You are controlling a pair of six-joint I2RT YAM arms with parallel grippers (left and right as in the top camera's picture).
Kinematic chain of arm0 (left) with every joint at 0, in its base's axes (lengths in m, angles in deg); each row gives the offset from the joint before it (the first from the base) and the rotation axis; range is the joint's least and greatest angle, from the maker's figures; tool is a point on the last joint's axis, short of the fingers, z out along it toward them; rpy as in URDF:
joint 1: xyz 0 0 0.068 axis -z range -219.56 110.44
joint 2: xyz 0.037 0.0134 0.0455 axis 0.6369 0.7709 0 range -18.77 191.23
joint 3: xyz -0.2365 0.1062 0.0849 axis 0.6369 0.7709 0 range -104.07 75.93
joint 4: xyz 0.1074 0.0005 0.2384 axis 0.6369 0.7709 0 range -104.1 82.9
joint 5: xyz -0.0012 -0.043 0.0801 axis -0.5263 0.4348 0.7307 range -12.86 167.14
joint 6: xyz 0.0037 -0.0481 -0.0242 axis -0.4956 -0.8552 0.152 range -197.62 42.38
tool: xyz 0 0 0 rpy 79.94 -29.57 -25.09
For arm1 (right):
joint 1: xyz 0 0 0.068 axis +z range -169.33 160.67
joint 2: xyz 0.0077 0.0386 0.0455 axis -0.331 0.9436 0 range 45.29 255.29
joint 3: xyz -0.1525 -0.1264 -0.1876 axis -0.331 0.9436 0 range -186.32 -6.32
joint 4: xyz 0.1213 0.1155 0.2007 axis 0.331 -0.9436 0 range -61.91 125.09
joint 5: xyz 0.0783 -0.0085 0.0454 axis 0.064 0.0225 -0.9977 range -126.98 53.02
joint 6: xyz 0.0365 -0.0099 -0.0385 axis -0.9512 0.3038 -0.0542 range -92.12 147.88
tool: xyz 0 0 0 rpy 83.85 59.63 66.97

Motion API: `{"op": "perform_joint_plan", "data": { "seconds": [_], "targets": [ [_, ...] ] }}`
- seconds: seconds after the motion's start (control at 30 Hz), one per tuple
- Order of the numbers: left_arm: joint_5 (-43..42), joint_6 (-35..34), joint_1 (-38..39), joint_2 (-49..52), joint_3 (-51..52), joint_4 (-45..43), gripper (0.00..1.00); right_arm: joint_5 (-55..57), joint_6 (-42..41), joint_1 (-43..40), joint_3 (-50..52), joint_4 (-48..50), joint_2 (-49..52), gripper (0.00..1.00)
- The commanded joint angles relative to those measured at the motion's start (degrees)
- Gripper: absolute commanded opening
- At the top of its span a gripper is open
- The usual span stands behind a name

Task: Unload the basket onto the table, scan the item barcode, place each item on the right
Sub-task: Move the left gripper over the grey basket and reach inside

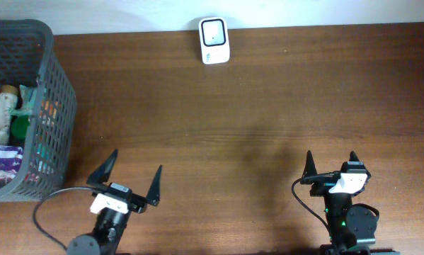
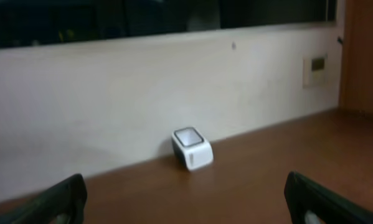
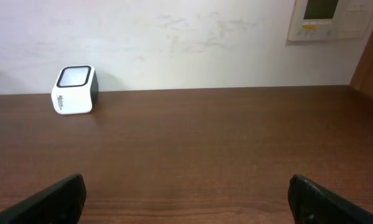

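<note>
A: Where does the scanner [image 1: 214, 40] stand?
B: At twelve o'clock on the table [image 1: 254, 120], by the wall, window up.
A: And the items [image 1: 5, 117]?
B: In the grey basket [image 1: 61, 95], at nine o'clock.
A: The tools?
B: Left gripper [image 1: 138, 159] at seven o'clock, right gripper [image 1: 330, 153] at five; both spread wide, holding nothing.

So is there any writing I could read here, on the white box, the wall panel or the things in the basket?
Nothing is legible in any view.
White scanner: dark mark on its front, too small to read.
Wall panel: yellow label, blurred.
Packets in the basket: print too small to read.
</note>
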Motion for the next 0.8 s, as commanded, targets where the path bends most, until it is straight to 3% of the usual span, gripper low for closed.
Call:
{"op": "perform_joint_plan", "data": {
  "seconds": [0.0, 0.07, 0.2, 0.3, 0.4, 0.47, 0.53, 0.67, 0.77],
  "targets": [
    [2.8, 6.1, -0.4, 4.5, -11.3, 8.4, 0.99, 0.1, -0.3, -0.4, 0.5, -0.2, -0.4, 0.99],
    [2.8, 7.8, -0.4, 10.0, -18.5, 15.1, 0.99, 0.1, -0.3, -0.4, 0.5, -0.2, -0.4, 0.99],
    [-7.1, 7.7, -0.4, 15.2, -23.9, 14.9, 0.99, 0.1, -0.3, -0.4, 0.5, -0.2, -0.4, 0.99],
    [-6.6, 7.3, -0.4, 15.2, -24.4, 10.8, 0.99, 0.1, -0.3, -0.4, 0.5, -0.2, -0.4, 0.99],
    [1.0, 4.3, -0.4, 18.0, -29.9, 11.2, 0.99, 0.1, -0.3, -0.4, 0.5, -0.2, -0.4, 0.99],
    [4.8, 4.0, -0.4, 21.7, -35.6, 15.9, 0.99, 0.1, -0.3, -0.4, 0.5, -0.2, -0.4, 0.99],
    [8.3, 3.7, -0.4, 29.6, -46.2, 27.1, 0.99, 0.1, -0.3, -0.4, 0.5, -0.2, -0.4, 0.98],
    [-3.9, 3.8, -0.4, 43.7, -61.3, 43.2, 0.99, 0.1, -0.3, -0.4, 0.5, -0.2, -0.4, 0.99],
    [-3.5, 3.3, -0.4, 49.4, -64.4, 43.8, 0.99, 0.1, -0.3, -0.4, 0.5, -0.2, -0.4, 0.99]
  ]
}}
